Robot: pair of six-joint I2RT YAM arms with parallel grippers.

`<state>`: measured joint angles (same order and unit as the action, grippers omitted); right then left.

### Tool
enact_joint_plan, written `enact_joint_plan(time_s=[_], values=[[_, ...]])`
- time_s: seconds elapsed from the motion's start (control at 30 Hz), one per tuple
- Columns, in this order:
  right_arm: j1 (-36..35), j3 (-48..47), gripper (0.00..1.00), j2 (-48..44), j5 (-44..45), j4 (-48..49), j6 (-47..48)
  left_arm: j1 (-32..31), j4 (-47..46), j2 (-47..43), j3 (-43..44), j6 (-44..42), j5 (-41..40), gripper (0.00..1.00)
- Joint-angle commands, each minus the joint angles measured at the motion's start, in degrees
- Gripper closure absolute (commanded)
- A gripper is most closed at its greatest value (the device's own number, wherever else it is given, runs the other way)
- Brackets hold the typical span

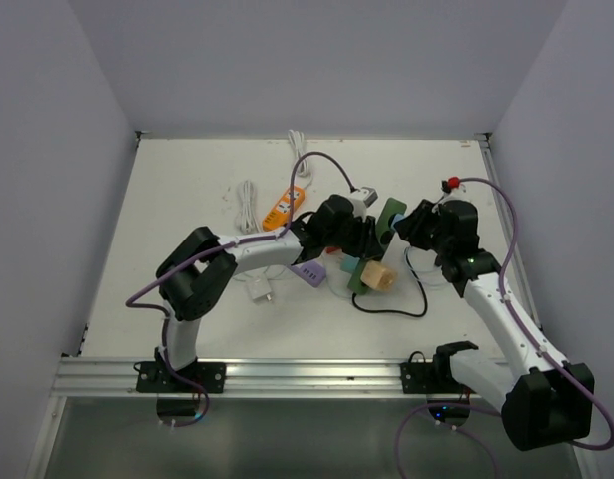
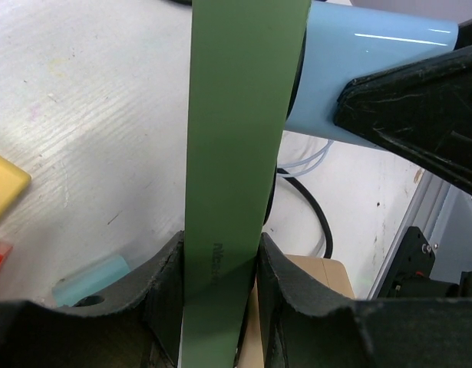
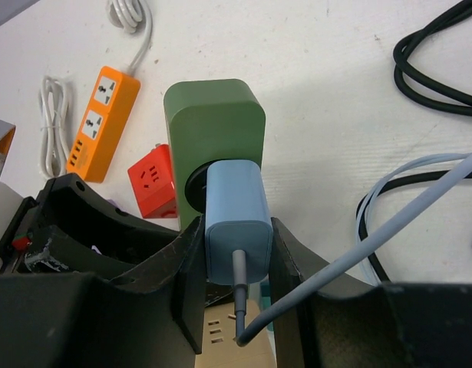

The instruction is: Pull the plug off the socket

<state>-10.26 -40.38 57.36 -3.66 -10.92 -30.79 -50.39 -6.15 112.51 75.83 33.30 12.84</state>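
A green socket block point(image 3: 212, 126) is held up off the table, with a light blue plug point(image 3: 237, 230) seated in its black round face. My right gripper point(image 3: 236, 264) is shut on the blue plug, a finger on each side. The plug's grey-blue cable point(image 3: 351, 261) loops off to the right. My left gripper point(image 2: 220, 276) is shut on the green socket point(image 2: 239, 130), clamping its flat sides. The blue plug point(image 2: 351, 69) shows at the upper right of the left wrist view. In the top view both grippers meet at the green socket point(image 1: 389, 215).
An orange power strip point(image 1: 285, 205) with a white cable lies at the back. A red cube socket point(image 3: 153, 180), a tan socket block point(image 1: 379, 278), a purple adapter point(image 1: 310, 271), a white adapter point(image 1: 260, 291) and a black cable loop point(image 1: 391, 304) crowd the middle.
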Motion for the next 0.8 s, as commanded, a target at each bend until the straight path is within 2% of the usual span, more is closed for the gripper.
enact_joint_plan(time_s=[0.0, 0.03, 0.1, 0.2, 0.27, 0.5, 0.63, 0.77], values=[[-0.90, -1.37, 1.00, -1.90, 0.85, -3.15, 3.02, 2.48, -3.39, -0.36, -2.08, 0.79, -7.41, 1.00], [-0.90, -1.02, 1.00, -1.99, 0.15, -2.80, 2.84, 3.10, -6.21, -0.80, -3.48, 1.67, -2.69, 1.00], [-0.64, 0.12, 1.00, -2.17, -1.25, -1.40, 2.31, 4.85, -12.01, -2.02, -7.18, 3.96, 0.07, 1.00], [1.11, 2.23, 1.00, -2.17, -6.43, 2.28, -0.40, 5.30, -9.42, -2.82, -5.79, 1.51, 0.25, 1.00], [2.08, 3.72, 1.00, -2.52, -11.69, 5.01, -1.73, 5.65, -10.10, -3.35, -6.57, 1.76, 2.44, 1.00], [5.77, 7.94, 1.00, -2.61, -21.46, 14.51, -6.65, 9.69, -15.11, -3.62, -8.33, 4.23, 10.26, 1.00], [6.74, 8.91, 1.00, -2.61, -25.07, 17.68, -8.76, 11.01, -17.66, -3.35, -9.91, 5.90, 13.52, 1.00], [7.01, 9.27, 1.00, -1.91, -25.34, 18.21, -8.59, 11.28, -17.67, -3.61, -10.35, 5.37, 13.53, 1.00]])
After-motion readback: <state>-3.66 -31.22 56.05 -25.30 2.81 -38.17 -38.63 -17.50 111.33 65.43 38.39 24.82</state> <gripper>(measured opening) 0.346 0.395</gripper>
